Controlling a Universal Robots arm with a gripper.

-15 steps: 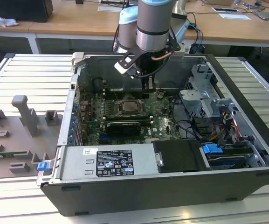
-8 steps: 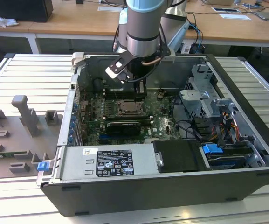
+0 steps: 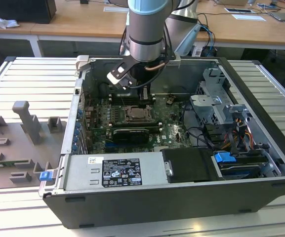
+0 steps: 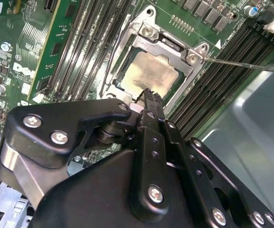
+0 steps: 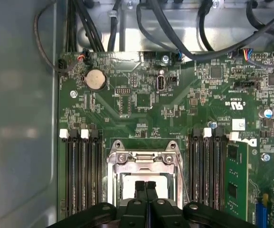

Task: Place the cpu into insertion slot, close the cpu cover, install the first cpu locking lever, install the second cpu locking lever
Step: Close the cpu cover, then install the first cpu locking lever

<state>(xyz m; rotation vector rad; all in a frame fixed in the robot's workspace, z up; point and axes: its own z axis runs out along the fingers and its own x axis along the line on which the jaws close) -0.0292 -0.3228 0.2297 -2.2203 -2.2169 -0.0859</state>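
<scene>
The cpu (image 4: 148,71) lies flat in the insertion slot (image 3: 138,113) on the green board, its pale metal top showing through the cpu cover (image 4: 174,45). That silvery frame lies down over the chip in both wrist views. A thin wire locking lever (image 4: 243,64) sticks out from one corner of the socket, away from the frame. My gripper (image 4: 149,93) hangs just above the socket's edge, its two black fingers pressed together and shut on nothing that shows. In the first wrist view the gripper (image 5: 145,184) covers part of the cpu (image 5: 127,183) below the cover's hinge bar (image 5: 144,159).
Rows of memory slots (image 5: 80,175) flank the socket on both sides. A long black card (image 3: 130,133) lies in front of it. The case holds a power supply (image 3: 115,170), a drive cage (image 3: 216,98) and cables (image 3: 196,133). A grey fixture (image 3: 23,133) stands outside at the exterior view's left.
</scene>
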